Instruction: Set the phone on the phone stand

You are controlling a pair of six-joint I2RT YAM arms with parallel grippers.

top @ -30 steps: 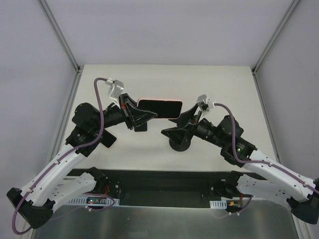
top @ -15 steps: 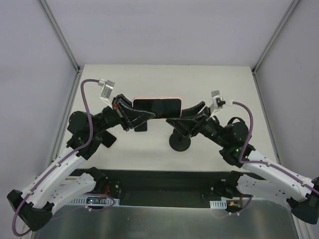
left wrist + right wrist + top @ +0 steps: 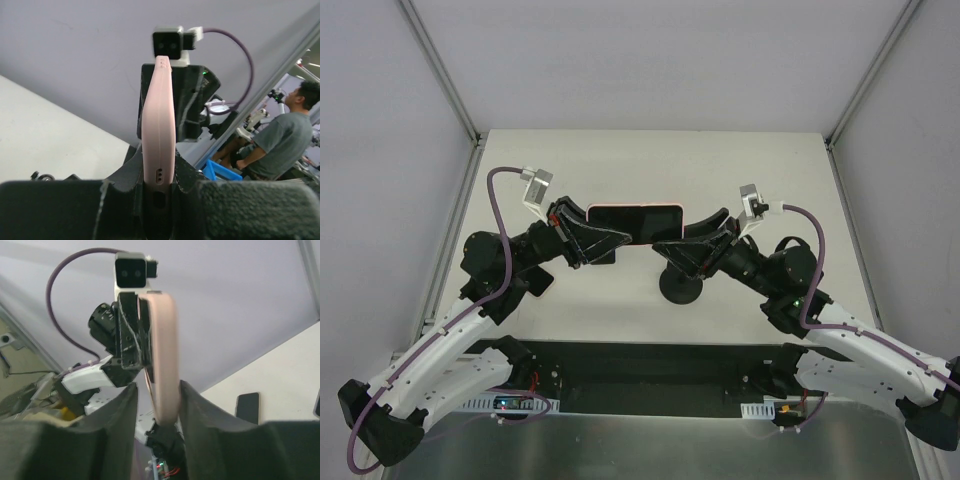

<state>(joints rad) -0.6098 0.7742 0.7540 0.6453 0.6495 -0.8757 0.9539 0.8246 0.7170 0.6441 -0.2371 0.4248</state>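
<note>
The phone (image 3: pixel 635 215), in a pink case with its dark screen facing up, hangs level in the air between both arms. My left gripper (image 3: pixel 612 234) is shut on its left end; in the left wrist view the pink edge (image 3: pixel 159 130) is clamped between the fingers (image 3: pixel 159 187). My right gripper (image 3: pixel 678 232) surrounds the right end. In the right wrist view the phone (image 3: pixel 162 355) stands between the fingers (image 3: pixel 157 390), touching the right one, with a slit left at the other. The black round phone stand (image 3: pixel 682 287) sits on the table just below and nearer.
A dark flat slab (image 3: pixel 247 407) lies on the white table (image 3: pixel 760 160), partly under my left gripper (image 3: pixel 603 257). Frame posts rise at the table's back corners (image 3: pixel 835 135). A person (image 3: pixel 280 145) sits beyond the enclosure.
My right gripper rose a little to the phone's right end and narrowed its jaws around it. The left gripper kept its hold, shifting the phone slightly.
</note>
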